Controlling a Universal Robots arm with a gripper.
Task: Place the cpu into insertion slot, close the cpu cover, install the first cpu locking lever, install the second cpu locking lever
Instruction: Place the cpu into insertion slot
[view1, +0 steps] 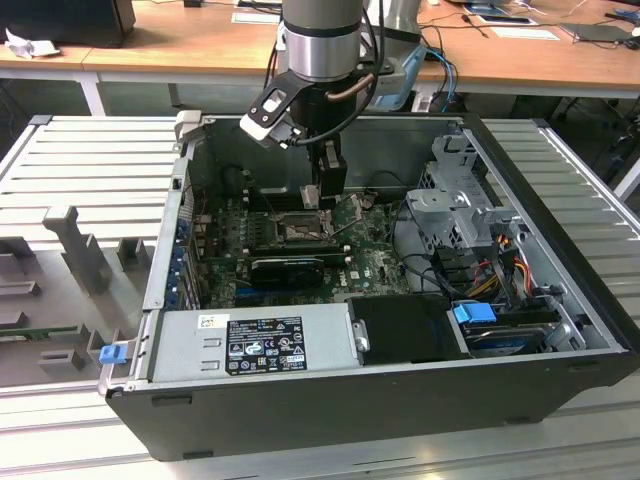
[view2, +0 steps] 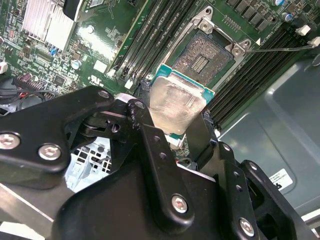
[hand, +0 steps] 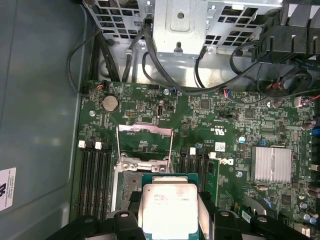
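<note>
Exterior view's left showed the ribbed bench (view1: 90, 150); at centre the tool (view1: 320, 195) hung inside the open case (view1: 400, 400), over the slot (view1: 300, 228). In the second wrist view the tool was clenched on the cpu (view2: 176, 107) by its edges, likely to keep its face clear, poised just short of the bare slot, not seated. In the first wrist view the cover (hand: 145, 128) stood raised, leaving the slot free.

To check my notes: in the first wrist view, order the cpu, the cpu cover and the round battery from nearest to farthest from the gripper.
1. The cpu, held in the gripper.
2. The cpu cover, standing open just beyond it.
3. The round battery, farther out on the board.
</note>
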